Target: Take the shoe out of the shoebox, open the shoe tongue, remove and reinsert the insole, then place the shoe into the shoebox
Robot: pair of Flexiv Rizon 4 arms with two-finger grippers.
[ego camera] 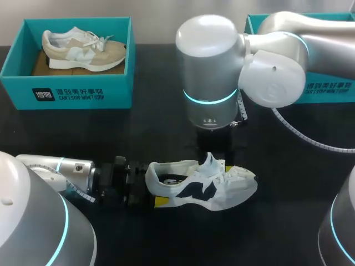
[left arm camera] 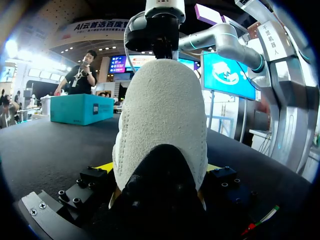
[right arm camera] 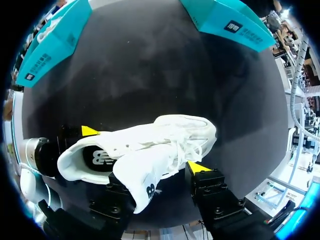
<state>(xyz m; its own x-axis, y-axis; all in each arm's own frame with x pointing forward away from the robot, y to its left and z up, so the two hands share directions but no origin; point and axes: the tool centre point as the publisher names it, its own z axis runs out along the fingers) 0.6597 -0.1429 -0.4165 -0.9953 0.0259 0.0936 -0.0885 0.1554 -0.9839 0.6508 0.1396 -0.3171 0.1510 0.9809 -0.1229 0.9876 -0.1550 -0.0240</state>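
Shoe (ego camera: 205,188) heel clamped in level left claw (left arm camera: 159,170), right claw (right arm camera: 157,175) down, open astride tongue (ego camera: 211,164)

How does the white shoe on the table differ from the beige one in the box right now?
The white shoe lies on the bare table, its heel in the left gripper; the beige shoe sits in the teal box. The white shoe's tongue stands up; the beige shoe's looks laced down. Both are lace-up sneakers, toes toward the robot's right.

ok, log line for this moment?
left gripper: shut on white shoe heel | right gripper: at raised tongue, grip unclear | white shoe: on table | insole: inside shoe
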